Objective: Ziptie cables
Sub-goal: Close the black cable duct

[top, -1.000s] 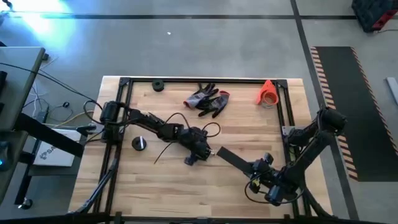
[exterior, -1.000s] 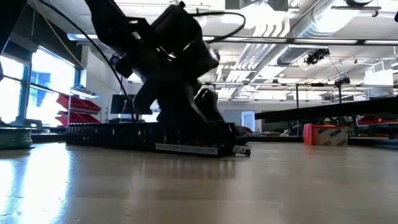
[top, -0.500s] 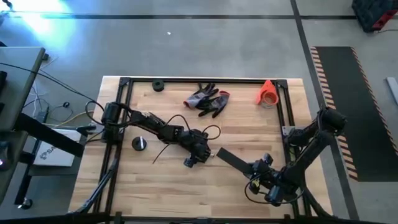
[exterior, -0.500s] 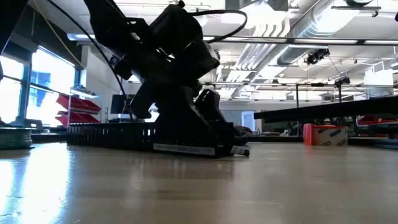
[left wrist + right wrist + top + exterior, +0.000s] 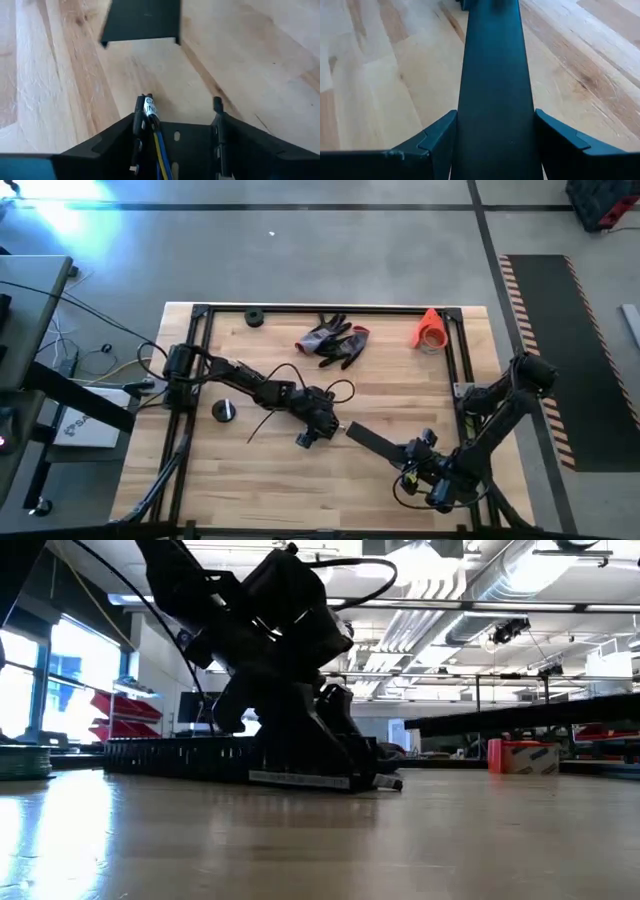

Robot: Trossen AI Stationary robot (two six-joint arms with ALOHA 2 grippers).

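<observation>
The cables [image 5: 265, 420] are thin blue and yellow wires at my left gripper. Their labelled end [image 5: 148, 107] lies along one finger of my left gripper [image 5: 322, 423], low over the table's middle. Between that gripper's fingers [image 5: 176, 112] sits a flat black piece with a hole [image 5: 176, 135]. In the low view a long slotted strip [image 5: 180, 755] lies on the table beside this gripper [image 5: 320, 740]. Near the front right, my right gripper [image 5: 412, 450] is shut on a flat black strip [image 5: 375, 440] whose free end [image 5: 141, 20] points at the left gripper. My left gripper has the flat black holed piece [image 5: 190, 137] filling the gap between its two fingers. The cable bundle [image 5: 152, 130] lies against the inner side of one finger [image 5: 136, 120]. I cannot tell whether the cables are pinched. The fingers point slanting down at the table. My right gripper pinches the flat black strip by its two long edges [image 5: 462, 125] between its two fingers [image 5: 437, 132]. The fingers lie along the strip, coming from the table's right, about level. The strip reaches forward, low over the wood, toward the left gripper.
Grey-and-red gloves [image 5: 335, 340] lie at the far middle, an orange cone-like piece [image 5: 430, 330] at the far right, a black ring [image 5: 253, 317] at the far left and a round black piece [image 5: 224, 410] beside the left arm. Black frame rails [image 5: 200, 340] border the wood.
My right gripper has edged toward the table's left with the black strip, bringing the strip's free end a little closer to my left gripper. The left gripper has stayed low at the same spot.
</observation>
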